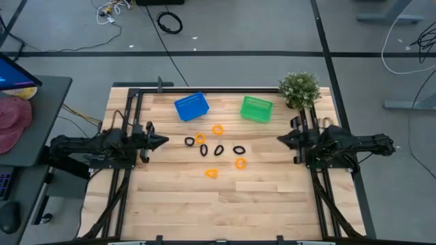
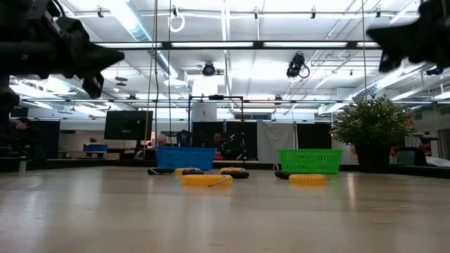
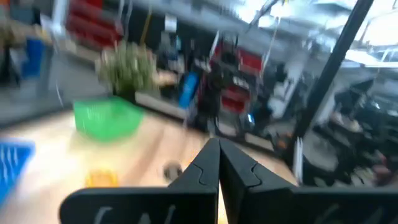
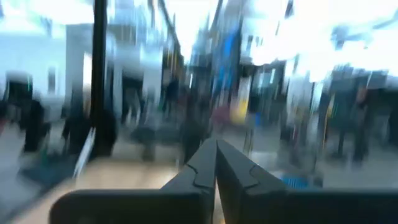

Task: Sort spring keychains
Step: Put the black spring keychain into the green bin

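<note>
A: Where are the two arms, starting from the tips?

B: The left end effector point(image 1: 162, 141) hangs at the counter's nine o'clock side, tip aimed at three o'clock, its fingers point(image 3: 205, 168) pressed together with nothing between them. The right end effector point(image 1: 281, 139) mirrors it at the three o'clock side, tip aimed at nine o'clock, fingers point(image 4: 208, 163) also together and bare. Both sit clear of the wood (the level view shows them high above the surface).

A: And the spring keychains?

B: The spring keychains point(image 1: 219, 150) lie scattered on the counter point(image 1: 225, 204) between the two tips, near the middle. Four are orange: one at point(image 1: 217, 129), one at point(image 1: 200, 138), one at point(image 1: 240, 163) and one at point(image 1: 212, 173), the last nearest six o'clock. Four are black: point(image 1: 189, 141), point(image 1: 204, 150), point(image 1: 219, 150) and point(image 1: 238, 150).

A: What lies beyond them?

B: Toward twelve o'clock, a blue basket point(image 1: 191, 106) and a green basket point(image 1: 256, 109) stand side by side, apart from each other. A potted plant point(image 1: 300, 88) stands at about one o'clock, just beside the green one.
</note>
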### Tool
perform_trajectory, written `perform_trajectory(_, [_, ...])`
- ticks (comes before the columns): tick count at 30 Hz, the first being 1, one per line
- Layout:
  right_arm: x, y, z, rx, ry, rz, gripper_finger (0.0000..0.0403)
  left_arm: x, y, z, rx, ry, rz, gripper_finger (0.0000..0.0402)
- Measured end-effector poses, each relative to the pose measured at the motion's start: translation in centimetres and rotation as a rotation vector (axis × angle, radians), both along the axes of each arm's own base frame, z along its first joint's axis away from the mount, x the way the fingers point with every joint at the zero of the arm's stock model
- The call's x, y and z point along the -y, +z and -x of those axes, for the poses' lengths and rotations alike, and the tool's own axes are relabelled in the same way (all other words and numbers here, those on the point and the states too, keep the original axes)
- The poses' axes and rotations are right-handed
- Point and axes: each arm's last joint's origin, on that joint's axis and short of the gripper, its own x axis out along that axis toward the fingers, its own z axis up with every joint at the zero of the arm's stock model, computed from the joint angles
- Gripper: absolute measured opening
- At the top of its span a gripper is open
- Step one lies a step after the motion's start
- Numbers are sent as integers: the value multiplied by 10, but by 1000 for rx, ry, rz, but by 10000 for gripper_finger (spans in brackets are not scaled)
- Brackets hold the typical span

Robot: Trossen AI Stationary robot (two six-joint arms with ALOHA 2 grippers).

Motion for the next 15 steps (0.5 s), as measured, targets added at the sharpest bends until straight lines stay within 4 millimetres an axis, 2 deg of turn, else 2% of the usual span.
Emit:
perform_trajectory(3, [2, 17, 7, 190, -63, 25, 16, 0, 13, 3, 122, 37, -126, 3])
perform_trajectory(7, [3, 31, 15, 358, -114, 25, 16, -1, 29, 10, 273, 119, -257, 3])
perform_trajectory(12, [3, 42, 19, 493, -104, -1, 16, -3, 42, 19, 422, 216, -244, 3])
perform_trajectory(15, [3, 57, 17, 509, -108, -1, 16, -4, 47, 22, 465, 242, -226, 3])
